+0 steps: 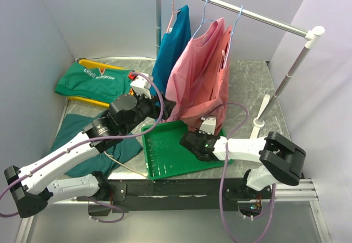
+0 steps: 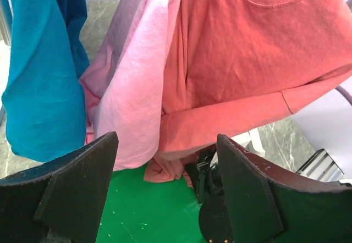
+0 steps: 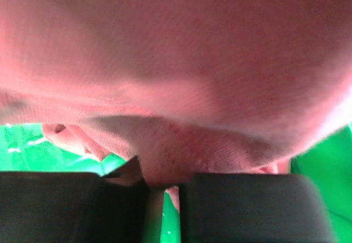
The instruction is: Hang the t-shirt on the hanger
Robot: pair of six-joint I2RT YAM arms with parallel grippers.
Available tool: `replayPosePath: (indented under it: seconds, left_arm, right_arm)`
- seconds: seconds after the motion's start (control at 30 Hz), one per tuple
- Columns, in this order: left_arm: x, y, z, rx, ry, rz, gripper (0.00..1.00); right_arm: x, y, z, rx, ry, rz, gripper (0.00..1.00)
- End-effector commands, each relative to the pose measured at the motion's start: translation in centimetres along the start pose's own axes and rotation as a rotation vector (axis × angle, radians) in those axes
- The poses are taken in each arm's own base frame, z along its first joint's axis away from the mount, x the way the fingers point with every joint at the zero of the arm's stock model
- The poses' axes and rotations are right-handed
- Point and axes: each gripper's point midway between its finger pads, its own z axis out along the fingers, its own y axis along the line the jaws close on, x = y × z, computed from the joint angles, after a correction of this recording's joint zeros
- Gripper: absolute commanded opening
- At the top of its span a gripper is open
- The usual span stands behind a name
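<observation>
Right hand (image 3: 164,193) pinches t-shirt (image 1: 221,72) hem, left hand (image 2: 166,144) spread; shirt looks hung on hanger (image 1: 237,20), so next: tug straight, release.

Salmon-red t-shirt (image 1: 220,81) hanging on light blue wire hanger (image 1: 235,24), hem bunched low
</observation>
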Motion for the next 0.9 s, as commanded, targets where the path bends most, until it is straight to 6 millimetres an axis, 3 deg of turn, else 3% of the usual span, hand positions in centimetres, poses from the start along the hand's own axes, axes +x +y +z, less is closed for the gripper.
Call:
replayPosePath:
  seconds: [0.0, 0.27, 0.43, 0.57, 0.77, 0.87]
  left_arm:
    - [-0.9, -0.4, -0.2, 0.024, -0.032, -0.006, 0.78]
    - [-1.6, -0.6, -0.6, 0.034, -0.047, -0.011, 0.77]
    - [-1.7, -0.8, -0.7, 0.039, -0.044, -0.012, 0.77]
    - [-2.0, -0.9, -0.7, 0.039, -0.043, -0.005, 0.77]
    - [-2.2, -0.9, -0.9, 0.037, -0.044, 0.001, 0.77]
    - [-2.2, -0.7, -1.1, 0.030, -0.044, 0.003, 0.77]
  right_arm:
    - [-3.7, 0.2, -0.6, 0.058, -0.096, 0.039, 0.00]
    - [-14.3, -2.5, -6.1, 0.087, -0.307, 0.124, 0.00]
    - [-18.8, -5.5, -5.3, 0.137, -0.349, 0.213, 0.00]
    - [-21.8, -6.0, -4.2, 0.111, -0.378, 0.260, 0.00]
    - [-24.4, -6.9, -1.8, 0.186, -0.387, 0.270, 0.00]
    - [-24.4, -7.1, -0.4, 0.192, -0.382, 0.273, 0.00]
